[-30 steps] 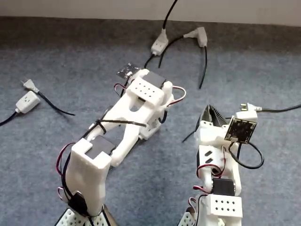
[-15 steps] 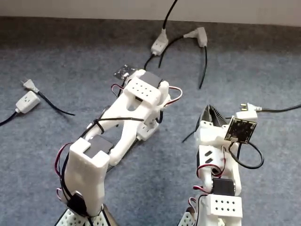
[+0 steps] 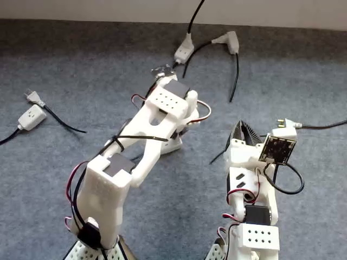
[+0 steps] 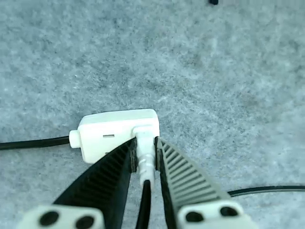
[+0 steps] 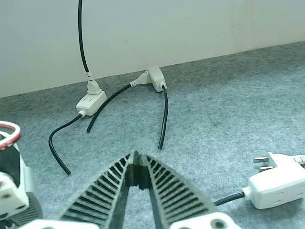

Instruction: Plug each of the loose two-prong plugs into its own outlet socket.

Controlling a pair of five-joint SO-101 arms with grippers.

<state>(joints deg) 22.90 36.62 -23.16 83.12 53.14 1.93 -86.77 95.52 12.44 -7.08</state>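
In the left wrist view my left gripper [image 4: 144, 143] is shut on a small white two-prong plug [image 4: 145, 160] with a black cable. The plug's nose is pressed against the slotted top of a white outlet socket [image 4: 116, 131] lying on the grey carpet; its prongs are hidden. My right gripper [image 5: 138, 171] is shut with nothing in it and hovers over the carpet. A white plug block [image 5: 279, 182] with two bare prongs lies just beside it, also seen at the plug block [image 3: 286, 130]. At the far left a loose plug [image 3: 33, 97] lies next to a white socket [image 3: 31, 117].
Near the back wall a white socket [image 3: 184, 51] has a cable running into it from above, and an angled white plug [image 3: 227, 41] lies beside it. Black cables trail across the carpet. The left arm [image 3: 162, 108] spans the middle of the scene.
The left arm has stretched farther toward the back wall, and its wrist has swung a little to the right. The right arm has stayed still.
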